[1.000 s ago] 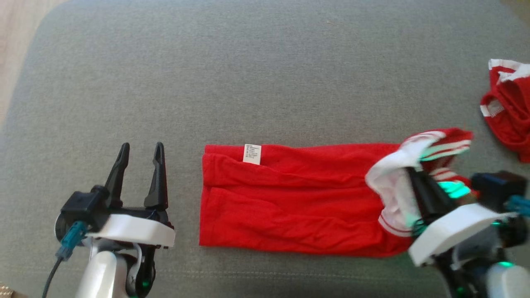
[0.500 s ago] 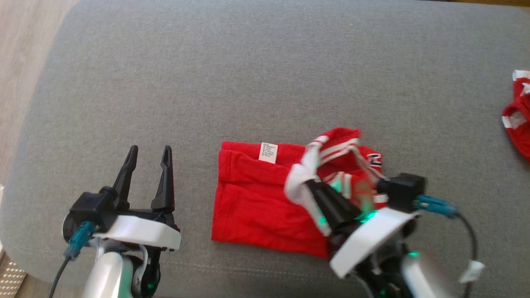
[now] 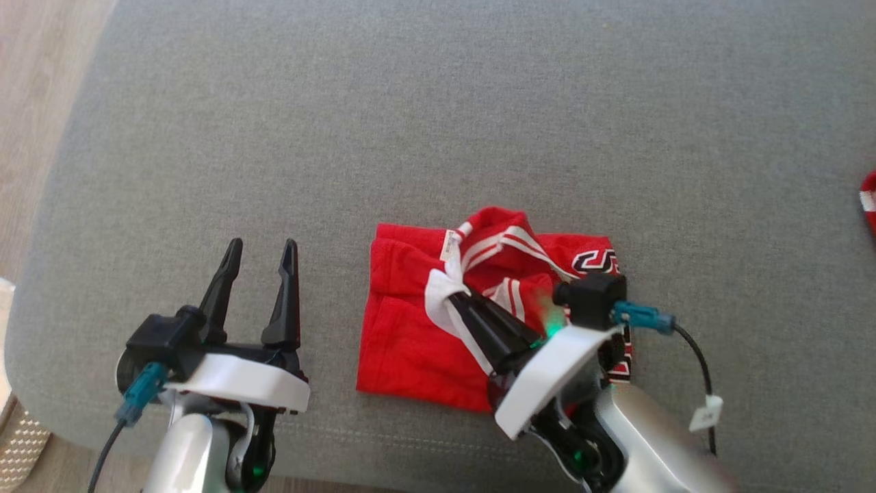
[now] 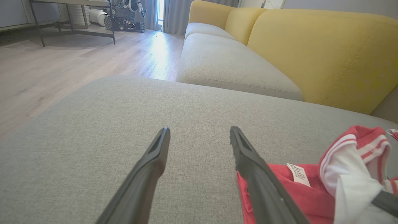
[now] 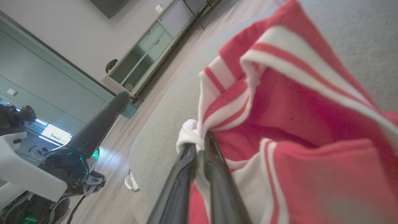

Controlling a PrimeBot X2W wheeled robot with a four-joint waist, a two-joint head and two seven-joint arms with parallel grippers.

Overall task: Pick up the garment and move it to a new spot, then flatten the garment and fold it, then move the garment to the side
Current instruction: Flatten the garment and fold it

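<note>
**Fold in progress, head and wrist views.** The garment (image 3: 410, 342), red with white striped trim, lies on the grey cushion (image 3: 410, 123) near its front edge, about mid-width. One end is doubled over the rest. The right gripper (image 3: 453, 299) is closed on a small bunch of the white trim, and the lifted layer hangs from its tips (image 5: 199, 140). The left gripper (image 3: 263, 245) is spread wide and empty, above the cushion's front left part, with bare fabric between its fingers (image 4: 157, 161).

**Hazards (judged).**
- The pinch takes only the trim, so a quick sweep could pull it free and drop the layer short.
- The carried layer is bunched and twisted. Set down like this, it would leave a skewed, lumpy fold.
- Nothing pins the lower layer, so drag may slide the whole piece toward the cushion's left.
- The right wrist's cable (image 3: 691, 349) and paper tag (image 3: 705, 413) hang just to the right of the cloth and could snag.

**Surroundings.**
- A care label (image 3: 449, 245) shows beside the trim.
- A second red cloth (image 3: 869, 205) sits at the cushion's far right, well apart.
- Wood floor (image 3: 41, 82) borders the cushion's left.
- Nothing on the cushion blocks the fold.
</note>
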